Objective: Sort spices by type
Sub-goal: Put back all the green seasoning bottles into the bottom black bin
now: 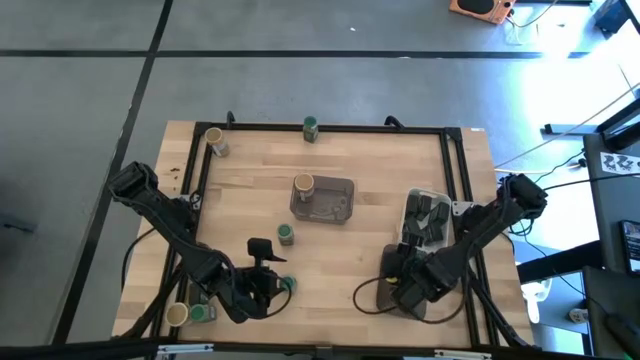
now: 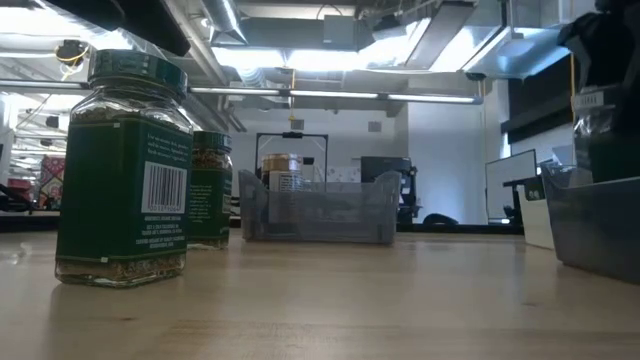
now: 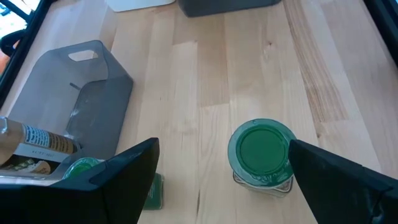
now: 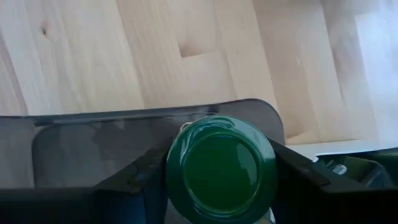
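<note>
- The left gripper (image 1: 268,283) hangs low near the table's front edge with its fingers (image 3: 127,180) spread wide and nothing between them; a green-lid jar (image 3: 261,152) stands upright on the wood just ahead of it, between the fingertips' lines.
- To take that jar well, the left arm likely needs to centre the lid between the fingers, drop straight, and close on the body below the lid, not on the lid's rim.
- A second green jar (image 1: 286,234) stands close behind it, so a sideways swing could knock it over.
- In the front-left corner sit a tan-lid jar (image 1: 177,314) and another green one (image 1: 199,313); the frame rail runs beside them, leaving little room there.
- The middle holds a grey tray (image 1: 338,205) with a tan jar (image 1: 304,184) at its corner; bare wood lies around it.
- The right gripper (image 4: 217,171) is closed on a green-lidded jar (image 4: 221,167), held over a dark tray (image 4: 74,134) at the front right.
- It should lower the jar upright and clear of the tray's wall before letting go.
- The tray of dark tins (image 1: 427,218) lies just behind, so retreat upward looks safest.
</note>
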Available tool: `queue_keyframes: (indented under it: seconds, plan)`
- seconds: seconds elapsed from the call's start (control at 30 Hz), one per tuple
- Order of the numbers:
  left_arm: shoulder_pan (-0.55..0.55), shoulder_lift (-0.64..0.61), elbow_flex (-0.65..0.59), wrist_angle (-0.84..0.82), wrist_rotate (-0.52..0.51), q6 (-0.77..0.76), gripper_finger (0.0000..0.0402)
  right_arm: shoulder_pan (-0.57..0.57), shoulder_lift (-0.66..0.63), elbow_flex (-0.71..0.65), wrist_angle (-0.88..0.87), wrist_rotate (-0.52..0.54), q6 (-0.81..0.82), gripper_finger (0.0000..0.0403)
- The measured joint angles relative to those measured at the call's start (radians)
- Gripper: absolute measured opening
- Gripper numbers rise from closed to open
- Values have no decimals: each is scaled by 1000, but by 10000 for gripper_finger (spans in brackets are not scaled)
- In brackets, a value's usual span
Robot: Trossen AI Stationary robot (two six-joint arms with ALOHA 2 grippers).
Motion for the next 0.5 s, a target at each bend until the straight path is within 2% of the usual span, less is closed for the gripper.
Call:
queue_keyframes:
  seconds: [0.33,0.5]
  plan:
    - [0,0,0,0,0,0,354,-6,-3,-87,49,19,8,208]
    - [0,0,0,0,0,6,354,-7,-1,-89,48,18,20,239]
